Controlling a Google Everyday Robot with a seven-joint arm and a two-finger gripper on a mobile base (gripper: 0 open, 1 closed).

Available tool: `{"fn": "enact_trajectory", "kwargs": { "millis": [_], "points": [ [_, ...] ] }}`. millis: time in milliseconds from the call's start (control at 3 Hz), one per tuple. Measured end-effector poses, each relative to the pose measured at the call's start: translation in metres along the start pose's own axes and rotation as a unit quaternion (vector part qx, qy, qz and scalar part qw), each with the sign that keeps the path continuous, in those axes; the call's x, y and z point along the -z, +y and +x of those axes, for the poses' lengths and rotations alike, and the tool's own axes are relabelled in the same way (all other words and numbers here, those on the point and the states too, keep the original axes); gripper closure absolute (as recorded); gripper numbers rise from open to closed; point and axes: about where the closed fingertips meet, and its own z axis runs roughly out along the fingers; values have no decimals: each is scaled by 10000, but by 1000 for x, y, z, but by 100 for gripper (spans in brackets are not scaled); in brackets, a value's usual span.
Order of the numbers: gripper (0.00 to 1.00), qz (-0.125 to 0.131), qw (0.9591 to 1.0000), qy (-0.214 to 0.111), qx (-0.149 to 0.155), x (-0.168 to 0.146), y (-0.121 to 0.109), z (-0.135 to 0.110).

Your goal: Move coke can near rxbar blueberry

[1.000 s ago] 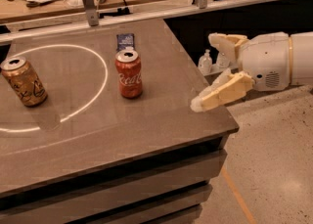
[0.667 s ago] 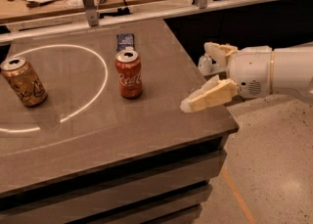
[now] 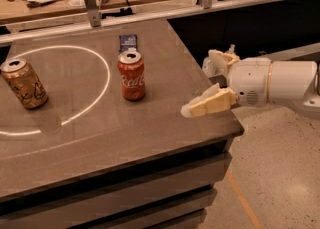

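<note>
Shows the tool (image 3: 197,89) over the right front corner of the worktop (image 3: 165,128), reaching in from the right on a thick white arm (image 3: 280,83). Spreads its two pale fingers (image 3: 210,105) apart, one low and near the front edge, the other higher and farther back, with nothing gripped between them. Cannot tell whether the low finger touches the surface.

Finds the coke can (image 3: 131,75) upright near the middle of the worktop, red with white script turned toward the camera and a silver top. Stands to the left of the tool, well apart from it.

Places the rxbar blueberry (image 3: 128,43) flat on the worktop directly behind the coke can, toward the back edge, dark blue with pale lettering. Meets the can's top rim in this view; cannot tell whether touching or merely close.

Shows a gold-brown can (image 3: 23,83) with dark markings upright at the far left, well apart from the coke can. Traces a thin white ring (image 3: 108,75) across the surface, curving between the two cans and passing just left of the coke can.

Shows dark drawer fronts (image 3: 125,193) below the worktop. Behind it, a metal rail (image 3: 150,15) and a wooden bench (image 3: 60,3) strewn with cables. To the right, a pale speckled floor (image 3: 280,173) with an orange line (image 3: 240,200).
</note>
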Motion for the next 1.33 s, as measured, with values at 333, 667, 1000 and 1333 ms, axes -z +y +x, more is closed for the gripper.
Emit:
{"fn": "enact_trajectory", "kwargs": {
  "millis": [333, 667, 1000, 1333],
  "points": [
    [0, -29, 10000, 30, 32, -18, -11, 16],
    [0, -203, 9997, 79, 64, -47, -15, 23],
    [0, -410, 9991, 88, 98, -77, -13, 27],
    [0, -678, 9976, -15, 162, -116, -6, 24]
  ]
}}
